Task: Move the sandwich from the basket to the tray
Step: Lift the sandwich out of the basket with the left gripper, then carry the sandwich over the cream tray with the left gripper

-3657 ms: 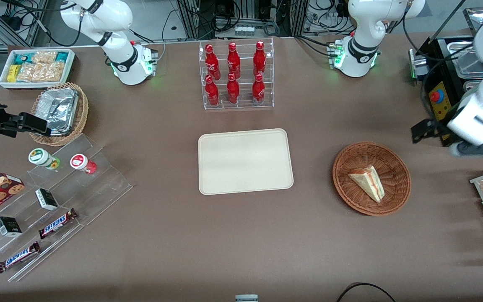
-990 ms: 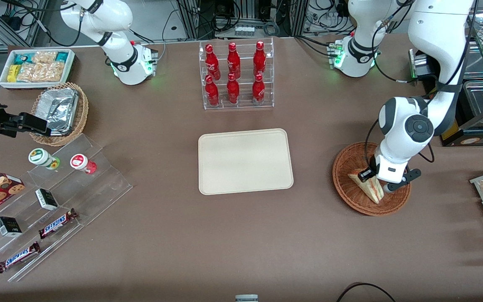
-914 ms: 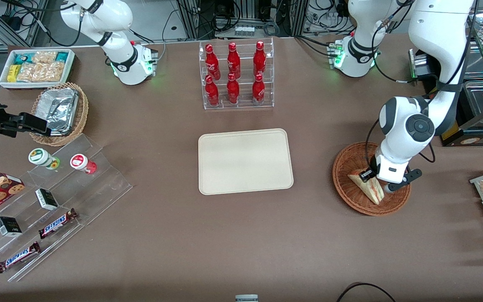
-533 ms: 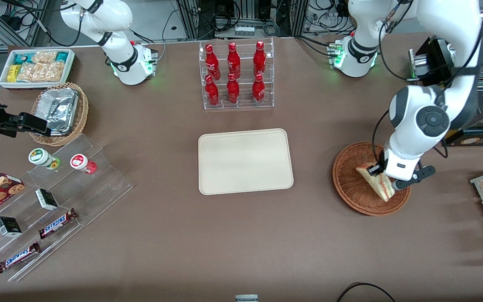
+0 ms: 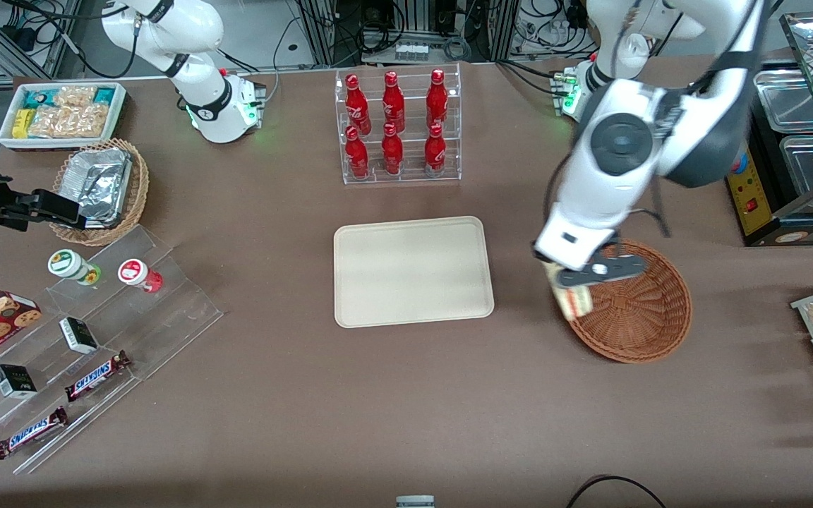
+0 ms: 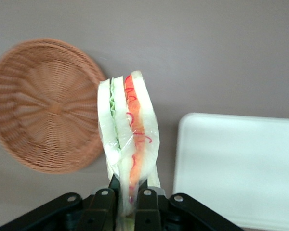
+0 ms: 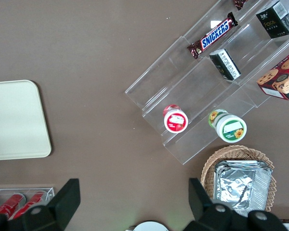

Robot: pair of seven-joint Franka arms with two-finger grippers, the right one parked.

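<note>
I am watching the left arm's two-finger gripper (image 6: pixel 126 199) clenching the plastic-wrapped triangular white-bread sandwich with red and green filling (image 6: pixel 128 149), which is hanging lifted off the brown table (image 5: pixel 378 395). In the front view the gripper (image 5: pixel 570 284) is hovering over the edge of the round reddish-brown woven wicker basket (image 5: pixel 643 317) that is closest to the flat rectangular cream-beige tray (image 5: pixel 412 271). The wrist view is showing the basket (image 6: pixel 43 106) bare inside, and the tray (image 6: pixel 241 168) lying just beside the sandwich, apart from the basket.
</note>
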